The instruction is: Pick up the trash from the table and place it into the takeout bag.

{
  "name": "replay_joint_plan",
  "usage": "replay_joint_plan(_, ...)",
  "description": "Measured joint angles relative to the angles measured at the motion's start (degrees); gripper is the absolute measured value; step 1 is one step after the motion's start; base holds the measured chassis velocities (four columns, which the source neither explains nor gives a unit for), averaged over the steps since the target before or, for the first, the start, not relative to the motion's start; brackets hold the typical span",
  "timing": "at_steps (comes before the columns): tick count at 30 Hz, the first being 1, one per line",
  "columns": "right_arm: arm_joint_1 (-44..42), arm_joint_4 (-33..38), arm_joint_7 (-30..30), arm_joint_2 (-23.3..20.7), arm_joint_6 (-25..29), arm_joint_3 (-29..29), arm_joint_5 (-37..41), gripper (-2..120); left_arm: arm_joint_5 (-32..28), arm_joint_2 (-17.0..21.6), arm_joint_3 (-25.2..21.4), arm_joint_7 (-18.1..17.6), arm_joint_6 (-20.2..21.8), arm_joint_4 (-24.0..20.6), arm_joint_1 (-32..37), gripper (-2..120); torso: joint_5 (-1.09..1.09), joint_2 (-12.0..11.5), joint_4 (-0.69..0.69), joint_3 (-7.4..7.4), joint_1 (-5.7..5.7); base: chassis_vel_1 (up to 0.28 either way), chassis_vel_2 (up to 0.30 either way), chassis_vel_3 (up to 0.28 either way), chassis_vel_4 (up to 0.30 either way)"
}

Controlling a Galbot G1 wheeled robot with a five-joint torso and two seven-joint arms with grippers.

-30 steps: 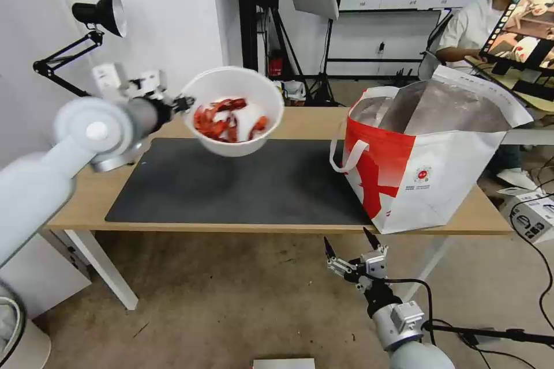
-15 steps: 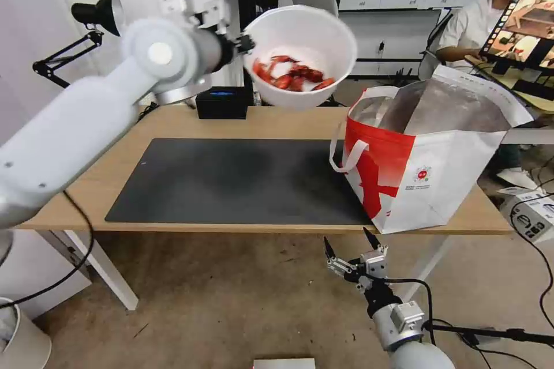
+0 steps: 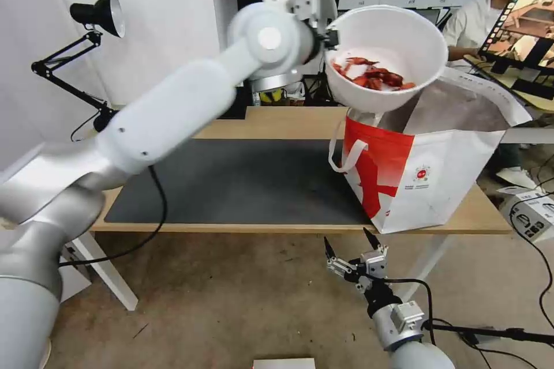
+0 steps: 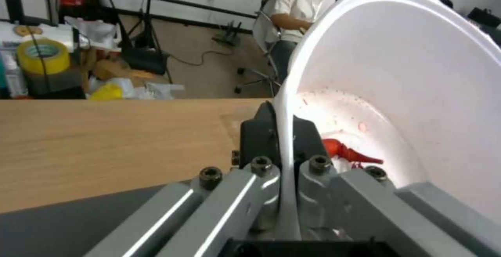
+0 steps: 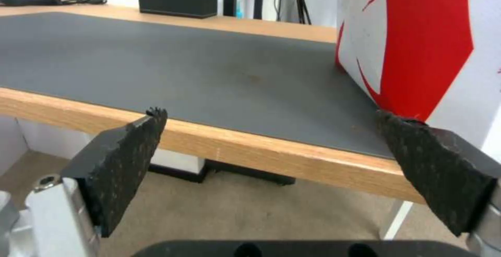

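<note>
Since the earlier frames the left arm has swung the bowl (image 3: 386, 63) rightward across the table (image 3: 294, 122) and upward, from above the mat's (image 3: 242, 181) left part to the bag's (image 3: 427, 155) near-left corner.

The lamp (image 3: 95, 14) stands at far left. Next comes the bare mat. The left gripper (image 3: 330, 39) pinches the bowl's left rim, one finger (image 4: 266, 131) outside the wall and one inside, as the left wrist view shows. The bowl hangs tilted, its mouth toward the camera, red shells (image 3: 372, 76) pooled low inside. Its underside sits just above the bag's left rim, only partly over the foil-lined opening, which lies to the bowl's right and below. So the drop likely needs a little more travel rightward before lowering. The left arm alone is in reach.

The right gripper (image 3: 349, 242) hangs below the table's front edge, jaws wide apart and empty, unchanged.
</note>
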Motion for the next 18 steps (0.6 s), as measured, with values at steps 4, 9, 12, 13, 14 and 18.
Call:
replay_joint_plan(4, 0.00, 0.00, 0.00, 0.00, 0.00, 0.00, 0.00, 100, 3.10, -3.97, 2.25, -0.84, -1.03, 2.29, -0.07, 0, 0.00, 0.00, -0.01, 0.00, 0.00, 0.000, 0.000, 0.000, 0.000)
replay_joint_plan(9, 0.00, 0.00, 0.00, 0.00, 0.00, 0.00, 0.00, 100, 7.83, -8.38, 4.05, -1.12, -2.17, 5.45, 0.60, 0, 0.00, 0.00, -0.01, 0.00, 0.00, 0.000, 0.000, 0.000, 0.000)
replay_joint_plan(12, 0.00, 0.00, 0.00, 0.00, 0.00, 0.00, 0.00, 100, 9.91, -9.92, 5.11, -0.96, -2.73, 6.82, 0.84, 0, 0.00, 0.00, -0.01, 0.00, 0.00, 0.000, 0.000, 0.000, 0.000)
replay_joint_plan(13, 0.00, 0.00, 0.00, 0.00, 0.00, 0.00, 0.00, 100, 10.79, -10.30, 5.52, -0.86, -2.96, 7.18, 0.95, 0, 0.00, 0.00, -0.01, 0.00, 0.00, 0.000, 0.000, 0.000, 0.000)
replay_joint_plan(14, 0.00, 0.00, 0.00, 0.00, 0.00, 0.00, 0.00, 100, 10.79, -10.30, 5.52, -0.86, -2.96, 7.18, 0.95, 0, 0.00, 0.00, -0.01, 0.00, 0.00, 0.000, 0.000, 0.000, 0.000)
replay_joint_plan(18, 0.00, 0.00, 0.00, 0.00, 0.00, 0.00, 0.00, 100, 20.73, -10.81, 9.37, 2.05, -4.49, 7.85, 1.62, 0, 0.00, 0.00, 0.00, 0.00, 0.00, 0.000, 0.000, 0.000, 0.000)
